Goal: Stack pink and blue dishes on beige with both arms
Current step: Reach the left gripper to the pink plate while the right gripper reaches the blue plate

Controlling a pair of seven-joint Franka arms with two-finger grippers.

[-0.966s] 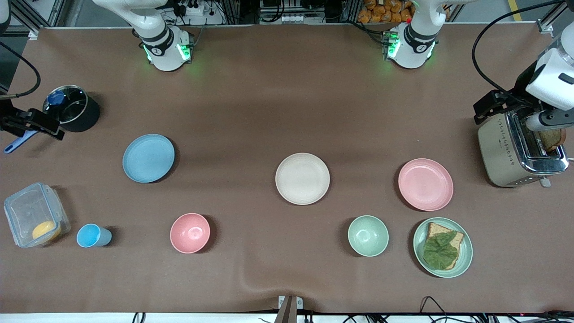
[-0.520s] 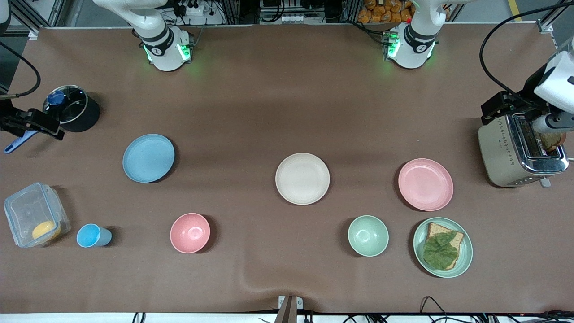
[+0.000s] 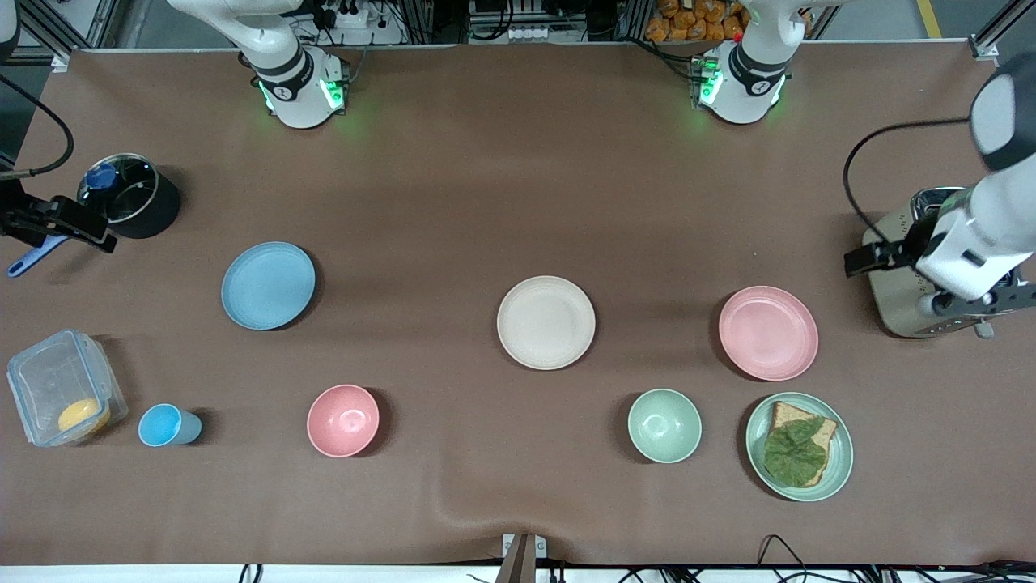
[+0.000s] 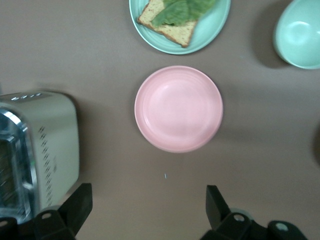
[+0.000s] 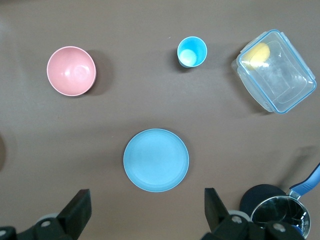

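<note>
Nearest the front camera edge of the worktop [image 3: 518, 502] lies a row of small things: a clear lidded container [image 3: 65, 387] with something yellow inside, near the corner at the right arm's end, then a blue cup [image 3: 166, 425], a pink bowl [image 3: 343, 420], a green bowl [image 3: 664, 425] and a green plate [image 3: 800, 446] carrying toast under a leaf. The leaf hides most of the toast.

Farther from the camera, the three task plates lie flat, well apart and unstacked. The beige plate [image 3: 546, 322] sits about mid-worktop. The pink plate [image 3: 768, 332] lies toward the left arm's end, just beside the green plate. The blue plate [image 3: 268, 285] lies toward the right arm's end.

At the edge at the left arm's end stands a toaster [image 3: 898, 283], largely covered by the left arm and cut off in the left wrist view. The left gripper [image 4: 147, 202] hangs over bare worktop between the toaster and the pink plate, its fingers spread wide and holding nothing; only the fingertips [image 4: 80, 200] show.

At the right arm's end, a dark pot [image 3: 129, 196] with a glass lid stands farther back. The right gripper [image 5: 147, 205] hangs over the worktop near the blue plate and the pot, released and empty, its body cut off by the front view's edge.
</note>
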